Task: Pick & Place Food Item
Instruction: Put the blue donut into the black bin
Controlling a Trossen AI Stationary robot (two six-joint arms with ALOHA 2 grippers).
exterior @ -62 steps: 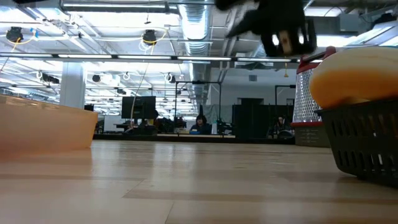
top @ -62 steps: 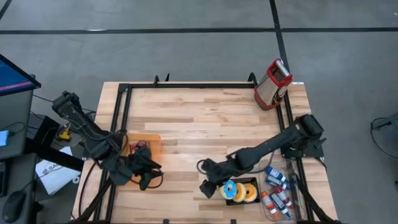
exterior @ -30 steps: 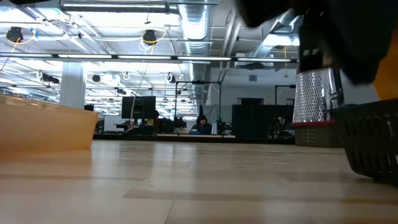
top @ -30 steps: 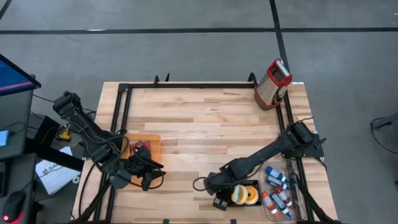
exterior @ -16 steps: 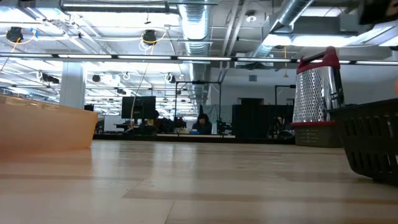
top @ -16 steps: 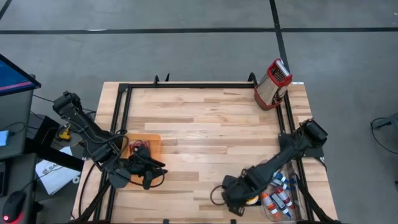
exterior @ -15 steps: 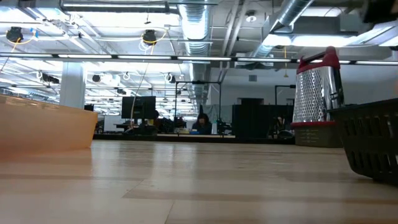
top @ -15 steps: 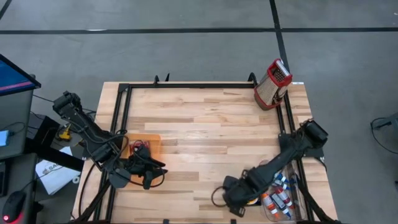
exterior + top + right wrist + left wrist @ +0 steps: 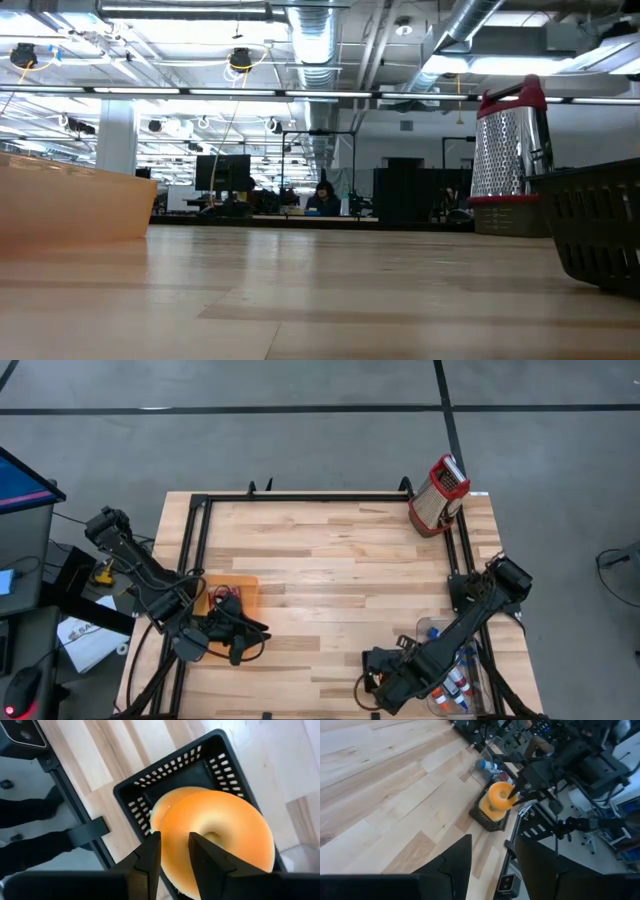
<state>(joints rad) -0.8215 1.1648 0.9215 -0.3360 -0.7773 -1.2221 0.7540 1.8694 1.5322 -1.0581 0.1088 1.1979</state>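
My right gripper (image 9: 174, 839) is shut on an orange donut (image 9: 220, 840) above a black slotted basket (image 9: 165, 775) near the table's near right corner. The left wrist view shows the donut (image 9: 500, 795) up over the basket (image 9: 489, 817). A second orange piece (image 9: 162, 810) lies in the basket under it. In the high view the right arm (image 9: 400, 675) hides both basket and donut. My left gripper (image 9: 245, 643) is open and waits near the left edge, beside an orange bin (image 9: 235, 592). My right gripper pinches the donut's rim (image 9: 175, 857) between its two fingers, coming from above and slanting down. The donut is lifted clear of the basket and sits tilted in the hold, its hole (image 9: 214, 838) beyond the fingertips.
A steel box grater with a red top (image 9: 438, 495) stands at the far right corner. A clear tub of small bottles (image 9: 455, 675) sits right of the basket. A dark frame rail (image 9: 200, 525) borders the table. Bare wood lies across the middle (image 9: 330, 575).
My right arm swung from left of the basket toward the near right corner and came over the basket. The donut that sat on top of the basket in the low view is gone from there, lifted in the right gripper. The left arm barely moved.
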